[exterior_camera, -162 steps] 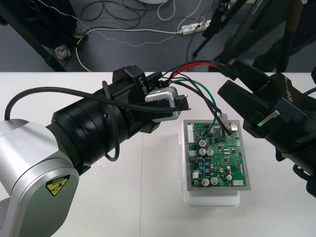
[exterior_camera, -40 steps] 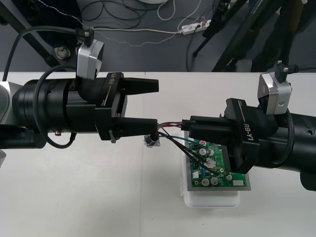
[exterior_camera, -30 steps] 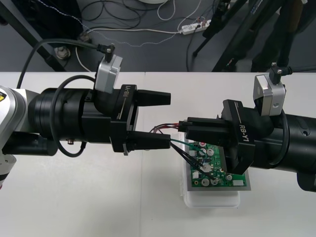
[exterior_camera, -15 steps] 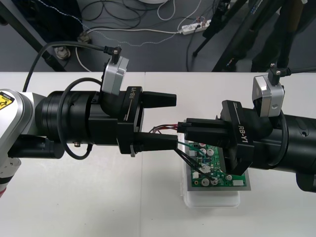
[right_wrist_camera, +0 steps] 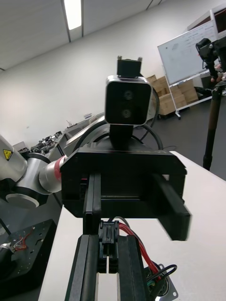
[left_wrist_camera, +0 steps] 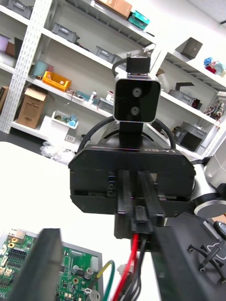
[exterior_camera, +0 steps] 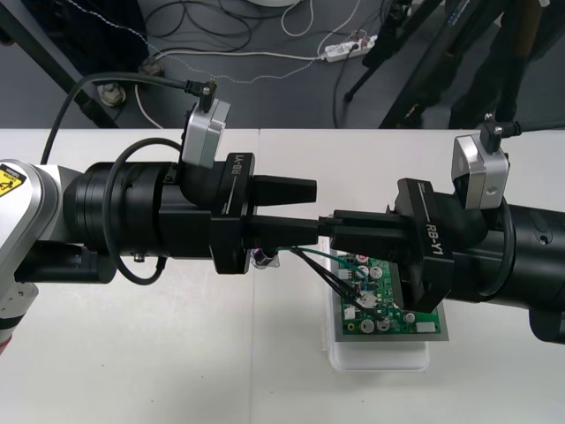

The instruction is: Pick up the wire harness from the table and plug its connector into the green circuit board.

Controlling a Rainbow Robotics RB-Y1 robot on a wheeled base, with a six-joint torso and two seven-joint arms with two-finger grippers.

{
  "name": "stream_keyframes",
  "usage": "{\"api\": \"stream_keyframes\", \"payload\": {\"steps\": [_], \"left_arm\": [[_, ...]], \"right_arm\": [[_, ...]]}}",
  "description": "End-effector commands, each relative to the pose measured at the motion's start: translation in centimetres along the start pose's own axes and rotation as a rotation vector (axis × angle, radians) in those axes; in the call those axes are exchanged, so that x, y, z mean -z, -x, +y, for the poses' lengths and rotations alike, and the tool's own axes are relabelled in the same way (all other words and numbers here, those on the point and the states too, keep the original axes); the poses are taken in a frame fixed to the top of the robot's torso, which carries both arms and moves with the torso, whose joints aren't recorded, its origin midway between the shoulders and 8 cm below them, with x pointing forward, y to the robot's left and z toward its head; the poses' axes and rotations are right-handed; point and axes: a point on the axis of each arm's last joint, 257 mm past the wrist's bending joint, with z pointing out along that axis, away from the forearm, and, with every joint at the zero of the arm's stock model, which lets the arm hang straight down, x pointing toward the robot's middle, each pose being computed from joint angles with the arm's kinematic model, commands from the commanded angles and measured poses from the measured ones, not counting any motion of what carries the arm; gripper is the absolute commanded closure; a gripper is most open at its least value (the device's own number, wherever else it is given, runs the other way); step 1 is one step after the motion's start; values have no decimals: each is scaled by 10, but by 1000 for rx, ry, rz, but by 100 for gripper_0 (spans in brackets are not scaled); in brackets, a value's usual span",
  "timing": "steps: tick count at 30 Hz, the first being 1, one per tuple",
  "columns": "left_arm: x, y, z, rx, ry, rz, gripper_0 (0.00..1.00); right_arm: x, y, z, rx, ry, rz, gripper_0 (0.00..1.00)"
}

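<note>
"RB-Y1" in white on the right gripper (exterior_camera: 337,230) housing. Same lettering on the left gripper (exterior_camera: 313,210), sideways from the front. Yellow triangle warning sticker (exterior_camera: 9,174) on the left arm's silver link.

Both grippers are nose to nose above the table (exterior_camera: 265,353), at the left edge of the green board (exterior_camera: 402,320) on its white base (exterior_camera: 380,358).

Right gripper: clenched on the small black plug (right_wrist_camera: 108,242), pinched right at the fingertips and held in the air, not in the board.

Left gripper: released. Its fingers (left_wrist_camera: 42,263) stand apart, one on either side of the right gripper's fingertips and the plug. Can't tell if they touch anything.

Harness (exterior_camera: 328,276): long axis runs roughly along the line of the two arms, left to right across the table. The wires (left_wrist_camera: 134,254) (red, black) leave the plug at the end facing the left gripper. They curl back and droop low over the board's left part; can't tell if they touch it. The metal socket (exterior_camera: 265,258) sits under the left gripper, just off the board's far-left corner. Can't tell whether it rests on the table, or which way the plug's mating face points.
</note>
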Motion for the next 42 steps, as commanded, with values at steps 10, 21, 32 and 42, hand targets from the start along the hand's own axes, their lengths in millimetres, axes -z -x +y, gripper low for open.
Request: {"api": "stream_keyframes", "payload": {"steps": [10, 21, 32, 42], "left_arm": [[-16, 27, -7, -38, -15, -49, 62], [-17, 30, -7, -37, -18, -57, 84], [-17, 30, -7, -39, -18, -58, 100], [-17, 33, -10, -43, -28, -67, 100]], "right_arm": [[-8, 6, 10, 47, 37, -6, 100], [-8, 6, 10, 45, 36, -5, 100], [-7, 6, 9, 48, 34, -6, 100], [-7, 5, 10, 51, 36, -4, 100]]}}
